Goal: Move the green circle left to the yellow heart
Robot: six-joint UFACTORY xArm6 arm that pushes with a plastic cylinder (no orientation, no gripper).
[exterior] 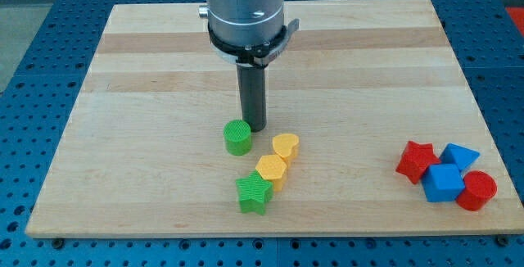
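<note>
The green circle (237, 137) is a short green cylinder standing on the wooden board (147, 70) a little below its middle. The yellow heart (285, 147) lies just to its right and slightly lower, with a small gap between them. My tip (255, 128) is the lower end of the dark rod, standing just above and to the right of the green circle, close to or touching its upper right edge, and above and left of the yellow heart.
A yellow hexagon (271, 169) lies just below the heart and a green star (254, 193) below that. At the view's right sit a red star (416, 160), a blue triangle (460, 156), a blue block (443, 183) and a red circle (477, 190).
</note>
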